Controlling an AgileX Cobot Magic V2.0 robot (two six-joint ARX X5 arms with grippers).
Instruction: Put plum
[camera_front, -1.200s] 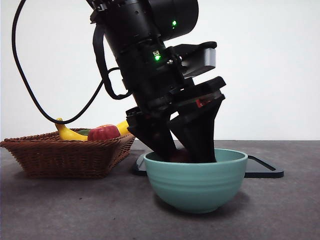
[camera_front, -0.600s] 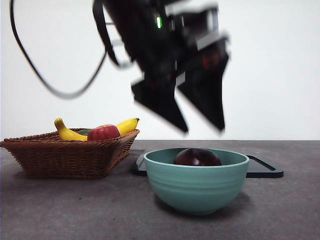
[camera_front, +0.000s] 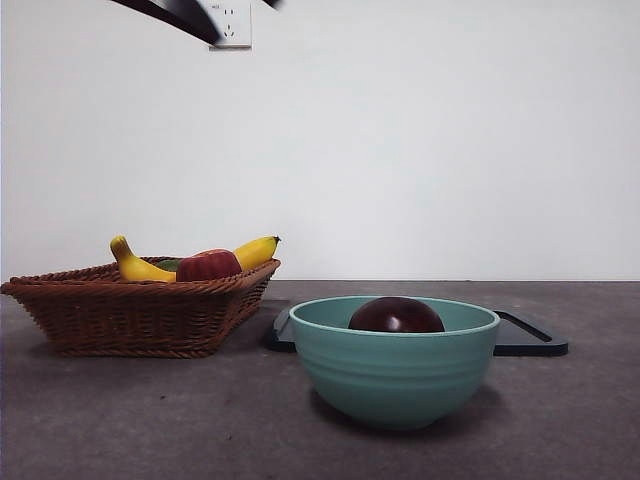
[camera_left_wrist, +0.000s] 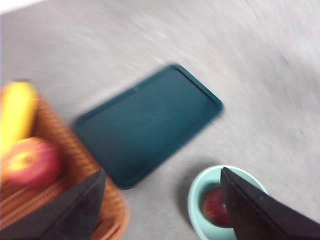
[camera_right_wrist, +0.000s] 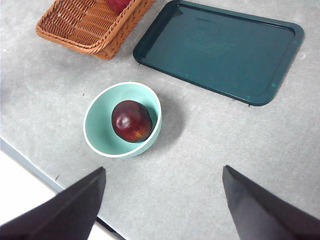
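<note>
The plum (camera_front: 396, 315), dark maroon and glossy, lies in the teal bowl (camera_front: 394, 370) at the table's front; nothing touches it. It also shows in the right wrist view as the plum (camera_right_wrist: 131, 120) in the bowl (camera_right_wrist: 95, 125), and blurred in the left wrist view as the plum (camera_left_wrist: 216, 206). My left gripper (camera_left_wrist: 162, 210) is open and empty, high above the table between basket and bowl. My right gripper (camera_right_wrist: 164, 205) is open and empty, well above the table near the bowl. Only a black arm tip (camera_front: 185, 14) shows in the front view's top left corner.
A wicker basket (camera_front: 130, 310) with a banana (camera_front: 140, 266) and a red apple (camera_front: 208, 265) stands left of the bowl. A dark flat tray (camera_front: 525, 345) lies behind the bowl, also seen as the tray (camera_right_wrist: 222, 50).
The gripper that stood in the bowl around the plum has let go and risen out of the front view to the upper left. The plum stays in the bowl.
</note>
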